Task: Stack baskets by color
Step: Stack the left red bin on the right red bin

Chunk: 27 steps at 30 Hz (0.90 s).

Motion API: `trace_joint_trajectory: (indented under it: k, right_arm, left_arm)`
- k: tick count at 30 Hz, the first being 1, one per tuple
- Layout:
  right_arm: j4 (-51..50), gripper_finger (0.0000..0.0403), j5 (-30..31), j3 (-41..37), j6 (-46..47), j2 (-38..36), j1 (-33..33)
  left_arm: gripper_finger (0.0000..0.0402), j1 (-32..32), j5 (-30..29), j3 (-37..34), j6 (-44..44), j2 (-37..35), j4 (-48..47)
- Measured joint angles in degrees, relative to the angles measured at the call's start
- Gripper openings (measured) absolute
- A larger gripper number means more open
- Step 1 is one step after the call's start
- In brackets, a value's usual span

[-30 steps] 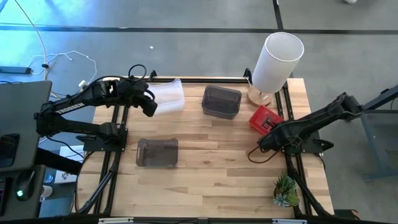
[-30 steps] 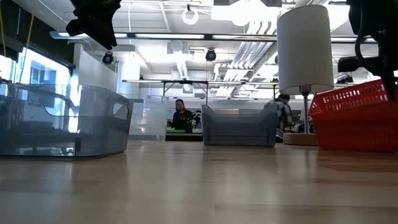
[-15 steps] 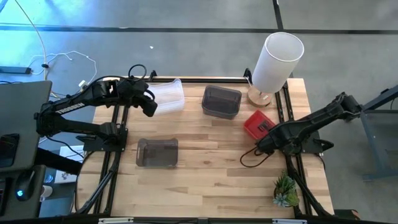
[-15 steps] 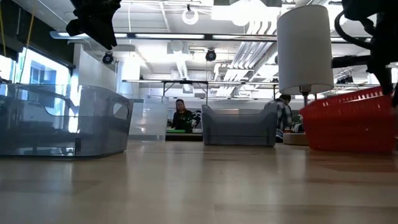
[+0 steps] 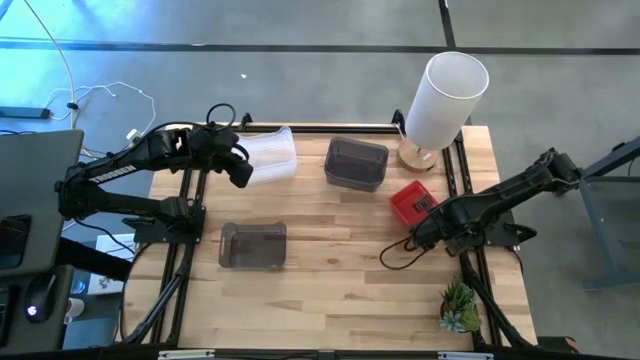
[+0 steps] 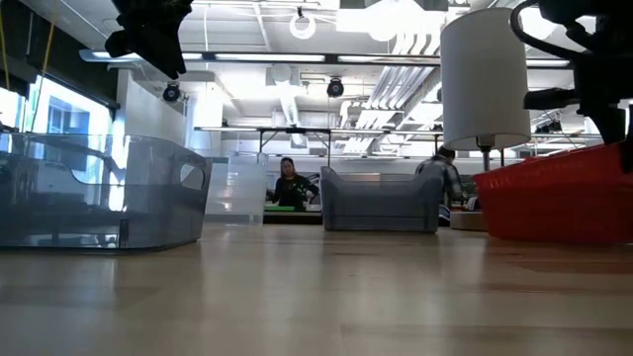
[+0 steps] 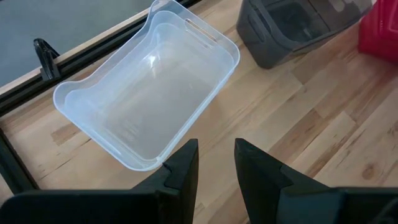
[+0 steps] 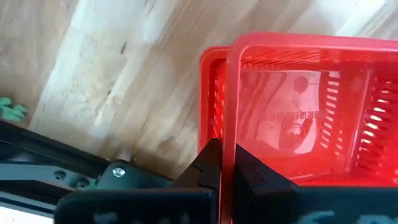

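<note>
Right gripper [image 8: 221, 165], jaws clamped on the rim of a red basket [image 5: 413, 201] at the table's [image 5: 340, 290] right side. Left gripper [image 7: 216, 163], jaws apart, above a clear basket [image 7: 149, 99] at the far left corner.

White cylinder lamp [image 5: 446, 98], small green plant [image 5: 459, 307], wooden table [image 5: 340, 270].

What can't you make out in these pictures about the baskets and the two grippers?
- Red basket: the high view doesn't show how many are nested; the right wrist view shows two rims.
- Right gripper: its far fingertip, behind the basket wall.
- Clear basket: near edge under the left gripper, high view.
</note>
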Motion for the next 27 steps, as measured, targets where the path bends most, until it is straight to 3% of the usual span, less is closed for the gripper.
trace_joint_trajectory:
  k: [10, 21, 27]
  right_arm:
    - [0.24, 0.0003, -0.03, 0.00, 0.15, 0.00, -2.05]
    - [0.84, 0.0061, -0.42, 0.00, -0.20, 0.00, -6.56]
    - [0.60, 0.0067, 1.16, 2.73, 0.79, 0.04, -7.55]
  left_arm:
    - [0.0090, -0.02, 0.00, 0.00, 0.00, 0.00, 0.00]
    - [0.0090, -0.01, 0.00, 0.00, 0.00, 0.00, 0.00]
    - [0.0090, 0.00, 0.01, 0.00, 0.00, 0.00, 0.00]
